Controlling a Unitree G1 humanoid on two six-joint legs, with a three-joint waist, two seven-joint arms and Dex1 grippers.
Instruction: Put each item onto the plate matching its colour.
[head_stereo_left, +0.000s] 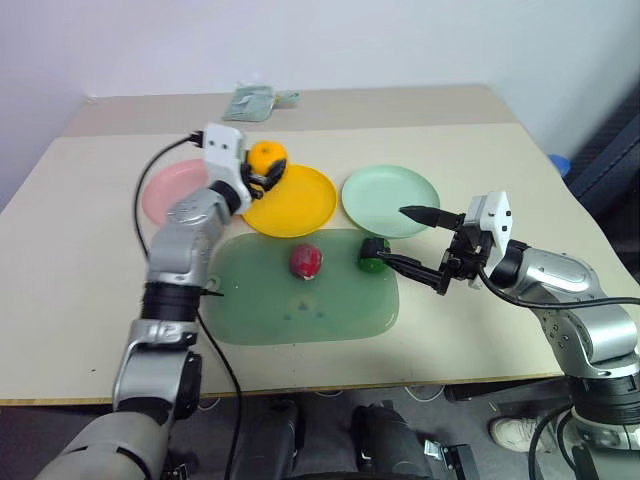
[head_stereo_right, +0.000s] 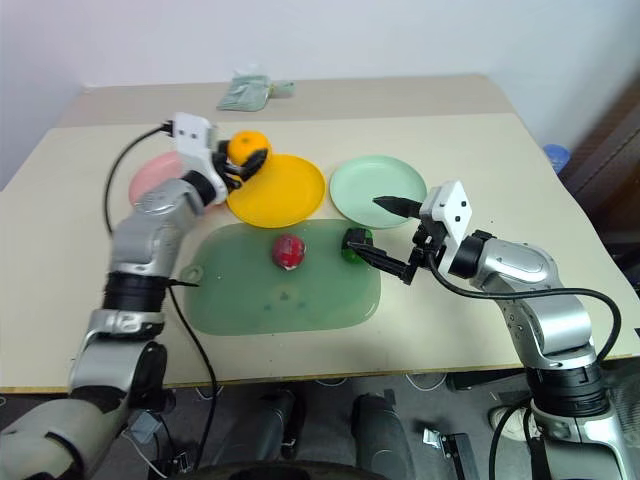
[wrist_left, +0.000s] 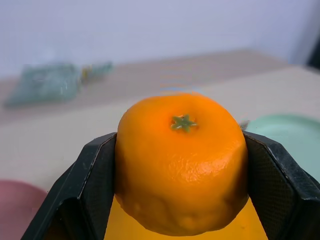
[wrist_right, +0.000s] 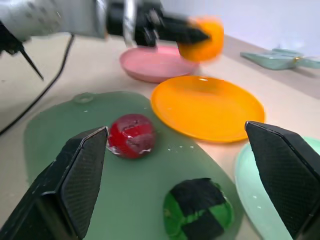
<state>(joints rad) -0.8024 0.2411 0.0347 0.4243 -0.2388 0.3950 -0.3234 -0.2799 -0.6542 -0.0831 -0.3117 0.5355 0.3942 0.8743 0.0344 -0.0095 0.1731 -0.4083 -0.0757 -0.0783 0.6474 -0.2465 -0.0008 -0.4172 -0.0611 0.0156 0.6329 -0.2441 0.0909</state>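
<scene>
Orange (wrist_left: 182, 162) sits clamped between the left gripper's (head_stereo_left: 268, 178) two black fingers, held above the far-left rim of the yellow plate (head_stereo_left: 300, 205). It looks like a light, hard plastic toy with a glossy skin, so the round sides could slip; the fingers take it across its widest part, stem up, which seems the safest hold.

On the mat (head_stereo_left: 300, 300) the red item (head_stereo_left: 306, 260) lies near the centre, at about 6 o'clock from the yellow plate. The green item (wrist_right: 199, 215) lies at the mat's right edge, at 7 o'clock from the mint plate (head_stereo_left: 390, 200). It is lumpy and dark, probably also light and stiff; a grip across its middle would suit it. The right gripper (head_stereo_left: 418, 243) hovers just right of it with fingers spread wide and nothing between them.

Pink plate (head_stereo_left: 165, 190) is half hidden behind the left arm. The orange clears the yellow plate and does not rest on it. The greenish packet (head_stereo_left: 255, 100) at the table's (head_stereo_left: 480, 320) far edge is too blurred to identify.
</scene>
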